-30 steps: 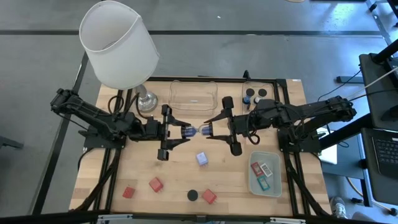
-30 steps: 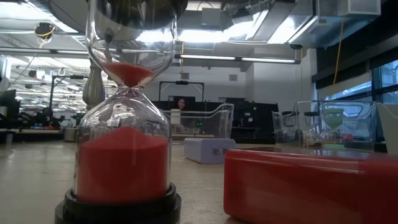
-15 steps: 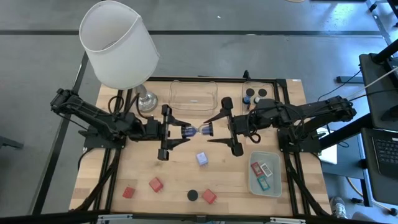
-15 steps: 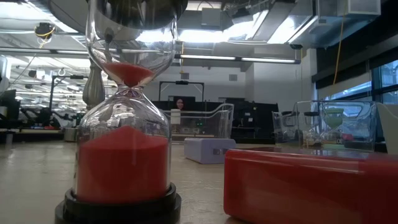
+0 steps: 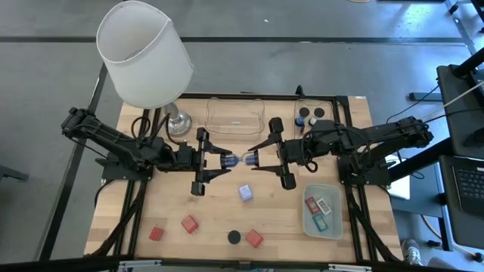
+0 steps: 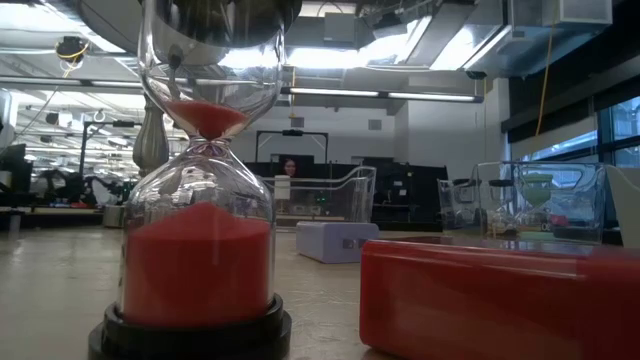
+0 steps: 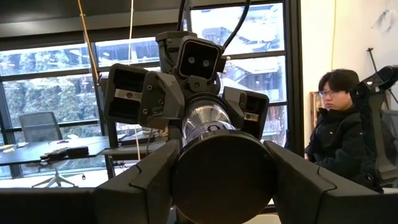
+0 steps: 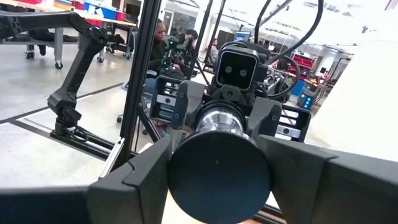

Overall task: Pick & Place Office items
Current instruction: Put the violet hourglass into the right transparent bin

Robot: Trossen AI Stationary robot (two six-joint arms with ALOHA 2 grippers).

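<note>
A small hourglass (image 5: pixel 237 159) with blue sand and black end caps hangs level above the middle of the table, held by my left gripper alone. My left gripper (image 5: pixel 221 160) is shut on its left end and my right gripper (image 5: pixel 252 159) is slightly open around its right end. Each wrist view shows a black round cap (image 7: pixel 221 177) (image 8: pixel 219 173) between that arm's fingers, with the other arm's wrist beyond it. On the table lie a lavender cube (image 5: pixel 245 193), three red blocks (image 5: pixel 189 224) and a black cylinder (image 5: pixel 234 237). My left gripper pinches the rim of the hourglass's left end cap (image 7: pixel 186 186) between its two fingers (image 7: pixel 143 186). It comes level from the table's left, in line with the hourglass. The hourglass lies level, clear of the table. My right gripper has the right end cap (image 8: pixel 180 177) loosely between its two fingers (image 8: pixel 134 180). It comes level from the table's right, in line with the hourglass, facing the left gripper. That end is also clear of the table.
A lamp with a big white shade (image 5: pixel 144 53) stands at the far left. A clear tray (image 5: pixel 235 115) and a second one holding black cylinders (image 5: pixel 310 115) are at the far edge. A pale-green tray (image 5: pixel 321 211) with flat pieces is at the near right.
My right gripper has opened a little around the hourglass's right end cap. The hourglass and both arms have stayed where they were.
</note>
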